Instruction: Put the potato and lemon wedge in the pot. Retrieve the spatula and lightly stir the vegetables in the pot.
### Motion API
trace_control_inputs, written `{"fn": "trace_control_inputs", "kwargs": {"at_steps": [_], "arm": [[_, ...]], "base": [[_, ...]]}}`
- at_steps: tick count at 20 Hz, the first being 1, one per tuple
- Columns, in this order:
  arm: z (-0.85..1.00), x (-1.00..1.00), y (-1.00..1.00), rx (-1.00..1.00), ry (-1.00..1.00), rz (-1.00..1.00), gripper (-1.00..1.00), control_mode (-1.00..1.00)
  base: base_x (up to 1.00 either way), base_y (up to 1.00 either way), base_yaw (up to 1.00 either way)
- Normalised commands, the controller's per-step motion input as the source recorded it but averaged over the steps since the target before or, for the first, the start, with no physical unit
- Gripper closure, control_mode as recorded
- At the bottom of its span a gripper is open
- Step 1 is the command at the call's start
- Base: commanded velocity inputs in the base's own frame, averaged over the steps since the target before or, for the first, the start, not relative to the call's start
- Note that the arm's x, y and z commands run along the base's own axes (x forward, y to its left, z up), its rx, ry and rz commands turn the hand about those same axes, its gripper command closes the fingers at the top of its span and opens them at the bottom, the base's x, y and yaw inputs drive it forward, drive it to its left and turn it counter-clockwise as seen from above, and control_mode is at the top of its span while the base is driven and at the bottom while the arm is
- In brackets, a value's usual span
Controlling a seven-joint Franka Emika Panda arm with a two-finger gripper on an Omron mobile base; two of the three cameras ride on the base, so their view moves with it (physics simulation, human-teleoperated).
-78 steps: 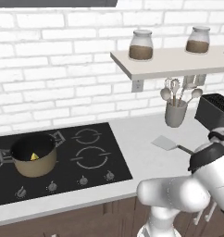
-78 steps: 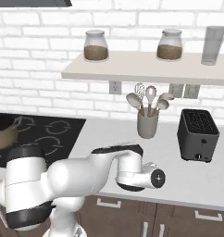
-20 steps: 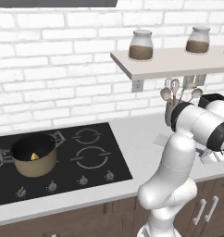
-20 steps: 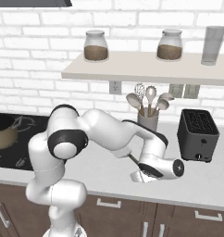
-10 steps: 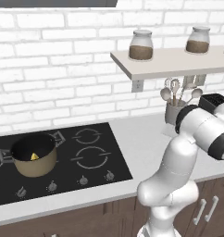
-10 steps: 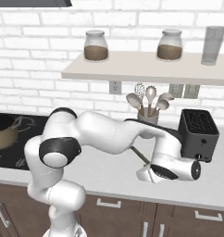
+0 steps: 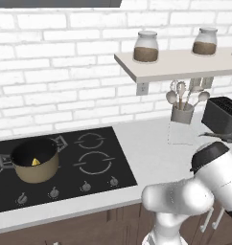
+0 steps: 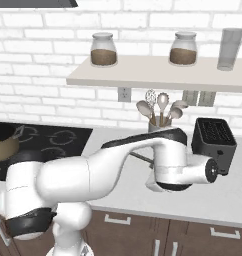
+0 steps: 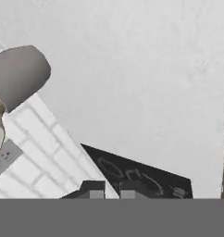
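specimen: spatula [image 7: 180, 133]; its pale flat blade shows just below the utensil cup [image 7: 181, 114], at the right end of the bench [image 7: 146, 153].
long axis: blade end points toward the hob [image 7: 94, 162], and the thin handle runs off rightward to the wrist. It lies roughly along the bench, nearly level.
end effector: [image 9: 107, 189] clenched, fingertips close together. It appears to be grasping the spatula's handle, but the wrist hides the contact in both base views, so this is probable, not certain.
target: pot [image 7: 36, 173], upright near the middle of the hob.
contents: lemon wedge [image 7: 35, 161] lies inside the pot on its dark floor. The potato cannot be made out there because the interior is too dark.
key relation: the pot lies well apart from the end effector, to the robot's left, with the right part of the hob and a stretch of bare bench between them. There is one arm only, so no choice of side.
judgement, step: loading looks done for the wedge. Next is to carry the spatula left and lower it blade-first into the pot's mouth.
judgement, risk: the thin handle may swivel in the grip during a wide swing.
surface: pale, smooth bench with a black glass hob set flush.
room: white brick wall, a shelf [image 7: 185, 62] carrying jars, and a dark toaster [image 7: 221, 115] beside the cup.
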Motion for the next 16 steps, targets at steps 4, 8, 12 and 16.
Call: {"fn": "trace_control_inputs", "kwargs": {"at_steps": [4, 8, 12, 16], "arm": [[0.9, -0.09, 1.0, -0.69, -0.5, 0.14, 1.0, -1.0], [0.95, 0.0, 1.0, -0.67, -0.47, 0.07, 1.0, -1.0], [0.92, 0.0, 1.0, -0.65, -0.43, 0.07, 1.0, -1.0], [0.92, 0.0, 0.85, -0.65, -0.31, 0.19, 1.0, -1.0]], "base": [[0.0, 0.0, 0.0], [0.0, 0.0, 0.0], [0.0, 0.0, 0.0], [0.0, 0.0, 0.0]]}}
